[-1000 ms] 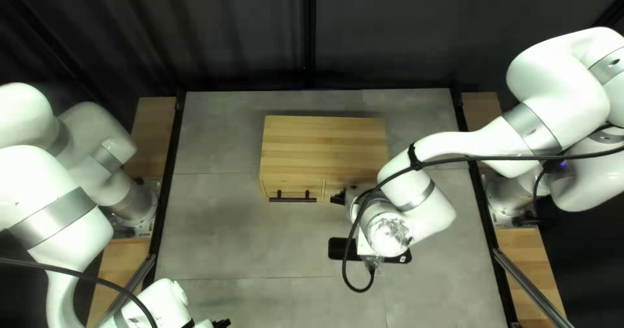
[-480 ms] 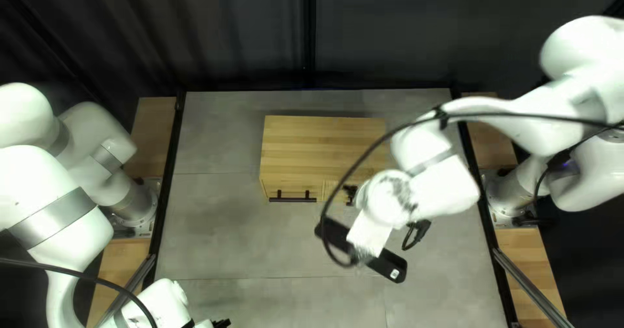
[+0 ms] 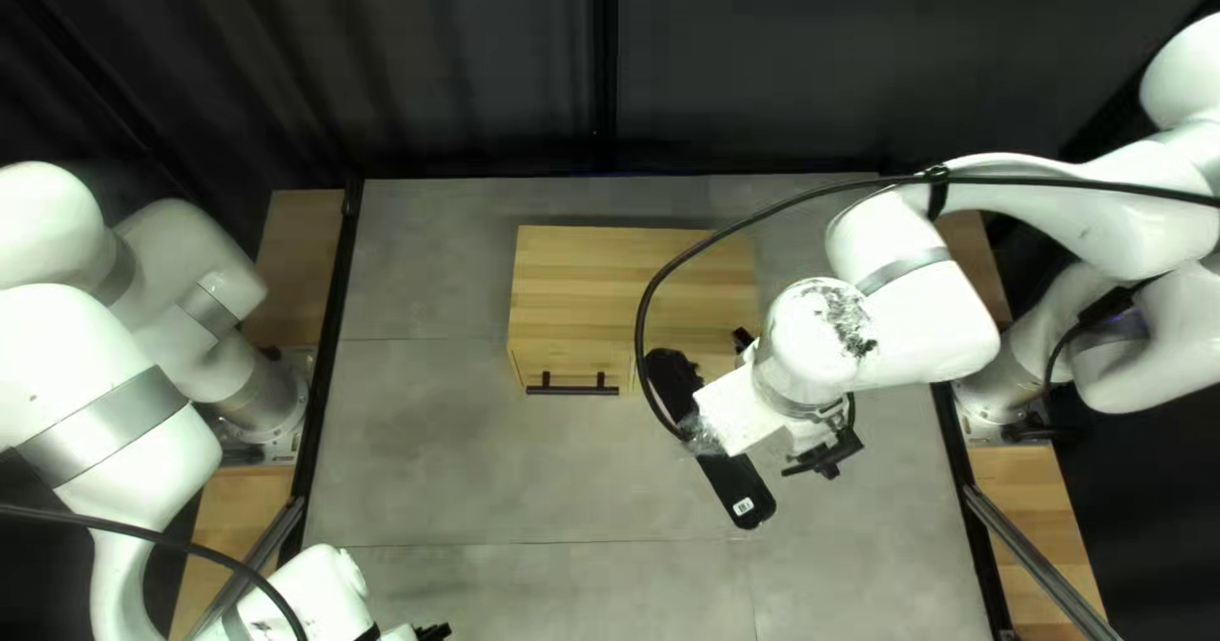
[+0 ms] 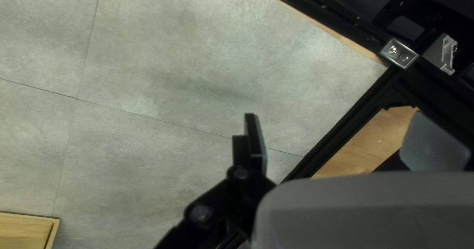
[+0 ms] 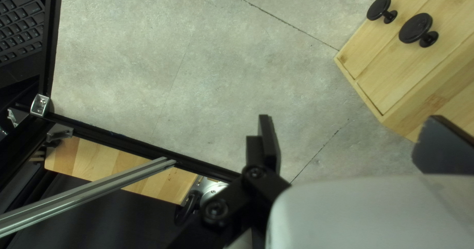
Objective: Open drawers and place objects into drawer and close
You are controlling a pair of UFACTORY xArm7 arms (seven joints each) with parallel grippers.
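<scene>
Pale wood forms the boxy cabinet (image 3: 597,285) (round knobs (image 5: 416,28)); left claw (image 3: 433,631) and right claw (image 3: 826,453) seem released.

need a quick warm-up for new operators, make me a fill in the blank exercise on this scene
The wooden cabinet stands on a table whose top is colored ____.
The bar handle on its front is colored ____.
In the right wrist view, the cabinet's front shows ____ round knobs.
The right end effector is open, with ____ held between its fingers.

Missing words: gray; black; two; nothing
</scene>
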